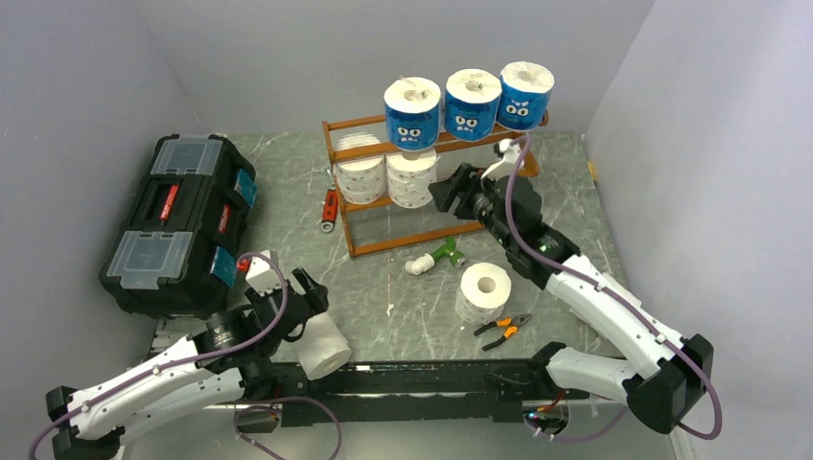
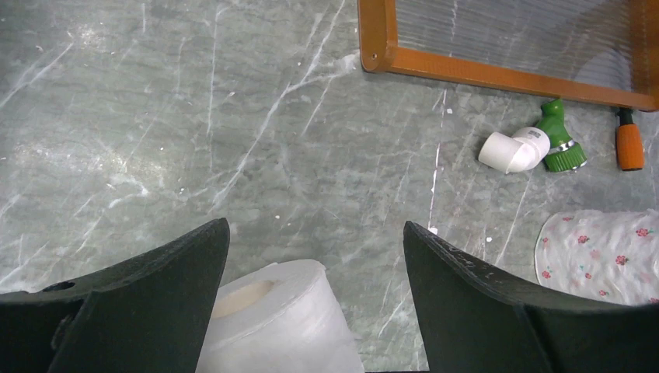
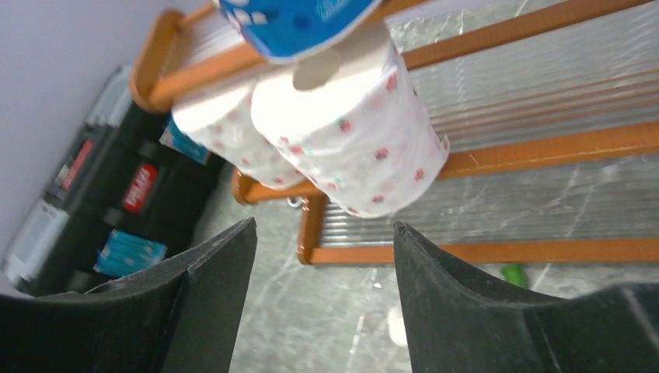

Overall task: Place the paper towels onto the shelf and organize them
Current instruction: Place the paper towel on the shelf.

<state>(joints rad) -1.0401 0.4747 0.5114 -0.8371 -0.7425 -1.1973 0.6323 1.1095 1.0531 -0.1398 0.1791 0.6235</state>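
At the table's near edge the left gripper (image 2: 315, 233) stands spread wide around a plain white roll (image 2: 276, 318) without pinching it. It should settle lower and centre the roll before closing gently, since soft paper likely crushes. On the shelf (image 1: 403, 240), toward the far edge, three blue rolls (image 1: 470, 101) fill the top tier and flowered rolls (image 3: 357, 132) sit on the middle one; the right gripper (image 3: 325, 233), spread and empty just before them, should back straight out, then fetch the loose roll (image 1: 484, 287) between shelf and near edge.
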